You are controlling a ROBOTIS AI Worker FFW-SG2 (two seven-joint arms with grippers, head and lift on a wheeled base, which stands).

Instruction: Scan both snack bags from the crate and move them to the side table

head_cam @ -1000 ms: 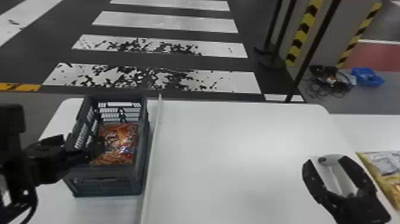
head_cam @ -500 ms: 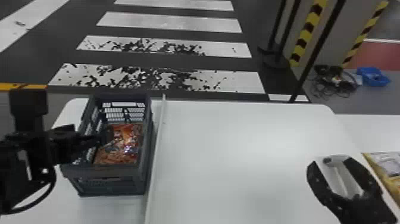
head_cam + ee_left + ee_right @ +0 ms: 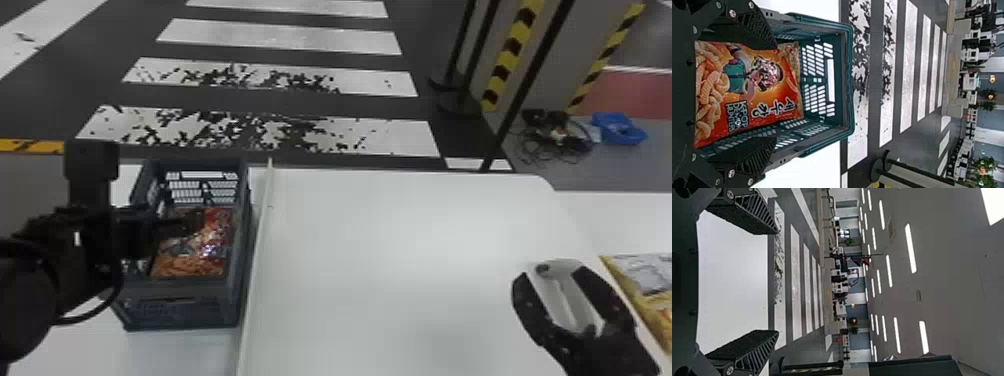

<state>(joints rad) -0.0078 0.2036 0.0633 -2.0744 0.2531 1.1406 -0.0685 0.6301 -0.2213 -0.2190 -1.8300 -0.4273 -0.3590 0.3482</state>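
Note:
In the head view my left gripper (image 3: 192, 222) is over the grey crate (image 3: 180, 305), which holds an orange-red snack bag (image 3: 212, 237). The left wrist view has the left gripper (image 3: 774, 92) open, its fingers on either side of the snack bag (image 3: 760, 82); contact cannot be told. A yellow snack bag (image 3: 660, 295) lies on the side surface at the right edge. Near it stands my right gripper (image 3: 552, 275), with a pale oblong shape between or beneath its fingers. In its wrist view the right gripper (image 3: 777, 282) is open.
A thin raised strip (image 3: 260, 250) runs along the white table (image 3: 400, 270) just right of the crate. Beyond the table are black posts (image 3: 525, 85), cables (image 3: 555, 137) and a blue bin (image 3: 620, 127) on the floor.
My left arm has moved to the right and farther forward over the crate, bringing its gripper over the orange-red bag. My right gripper has kept nearly still.

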